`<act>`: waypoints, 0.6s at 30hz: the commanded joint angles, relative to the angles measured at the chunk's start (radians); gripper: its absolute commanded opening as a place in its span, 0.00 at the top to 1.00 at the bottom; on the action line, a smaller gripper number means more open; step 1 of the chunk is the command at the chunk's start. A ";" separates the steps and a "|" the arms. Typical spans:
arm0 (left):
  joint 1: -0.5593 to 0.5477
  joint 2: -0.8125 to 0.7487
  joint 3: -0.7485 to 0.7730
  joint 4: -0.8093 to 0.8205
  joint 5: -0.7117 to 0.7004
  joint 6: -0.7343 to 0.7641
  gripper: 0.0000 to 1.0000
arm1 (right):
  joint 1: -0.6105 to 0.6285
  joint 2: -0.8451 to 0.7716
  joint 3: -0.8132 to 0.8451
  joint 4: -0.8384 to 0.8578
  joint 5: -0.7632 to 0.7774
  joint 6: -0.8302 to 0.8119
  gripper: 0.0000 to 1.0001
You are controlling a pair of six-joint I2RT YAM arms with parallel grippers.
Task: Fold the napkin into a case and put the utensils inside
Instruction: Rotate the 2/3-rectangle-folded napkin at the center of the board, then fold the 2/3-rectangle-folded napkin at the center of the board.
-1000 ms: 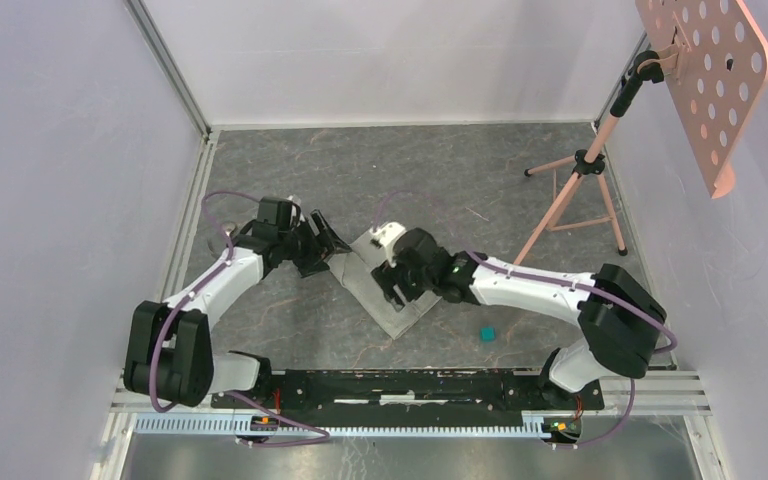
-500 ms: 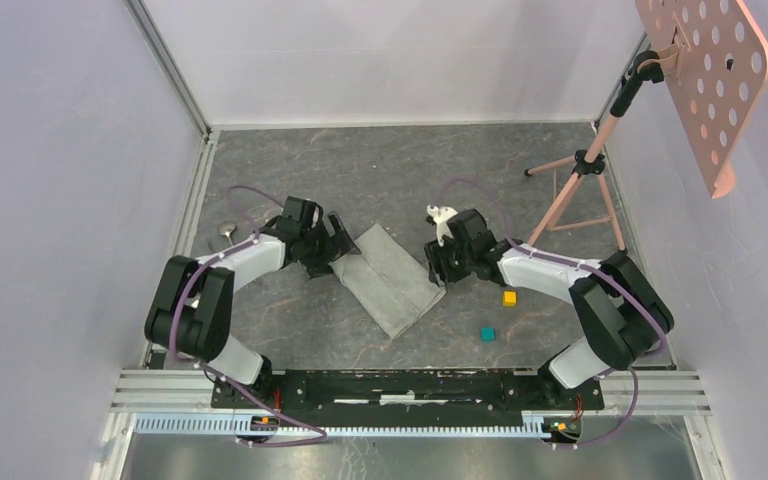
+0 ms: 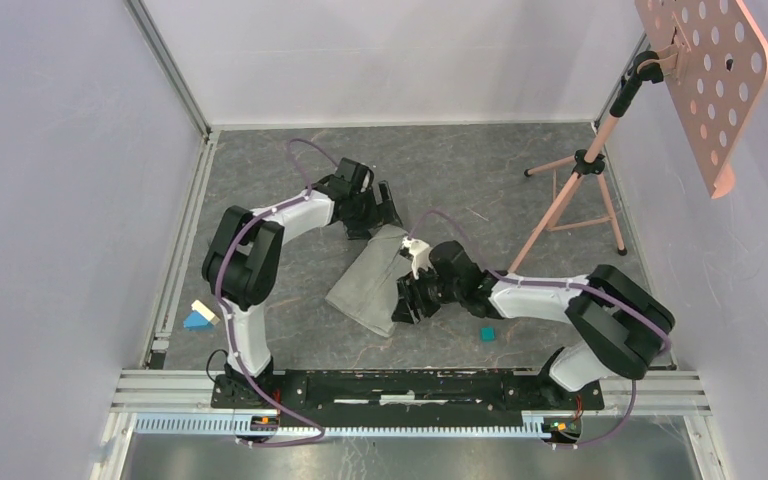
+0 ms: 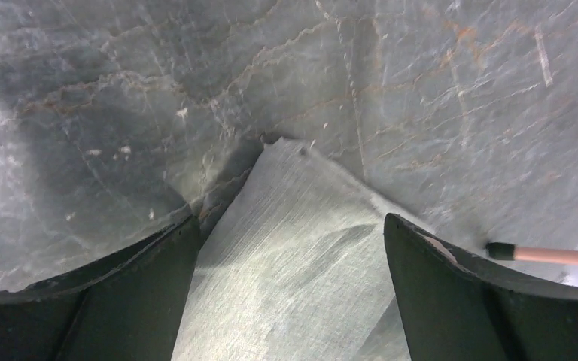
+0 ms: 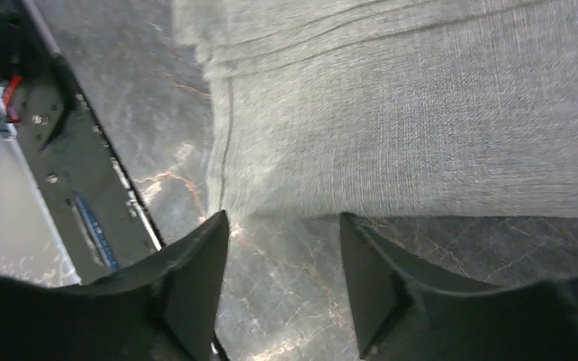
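The napkin (image 3: 365,285) lies folded in a strip. The left gripper (image 3: 372,224) sits at its far corner, fingers spread either side of the cloth tip. The right gripper (image 3: 406,303), also spread, sits at its near right edge.

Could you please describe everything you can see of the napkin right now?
The napkin is a grey-green woven cloth, folded into a layered strip and lying slanted on the marbled table. The open left gripper straddles its far corner. The open right gripper hovers at its near edge. Neither grips it.
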 commanded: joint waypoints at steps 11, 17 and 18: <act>-0.116 -0.521 -0.253 -0.314 -0.301 0.198 0.00 | -0.322 -0.335 -0.036 -0.238 0.056 -0.153 0.14; -0.407 -0.622 -0.295 -0.380 -0.298 0.193 0.09 | -0.435 -0.374 -0.118 -0.164 -0.017 -0.104 0.12; -0.454 -0.600 -0.282 -0.411 -0.318 0.186 0.11 | -0.448 -0.374 -0.127 -0.157 -0.031 -0.101 0.12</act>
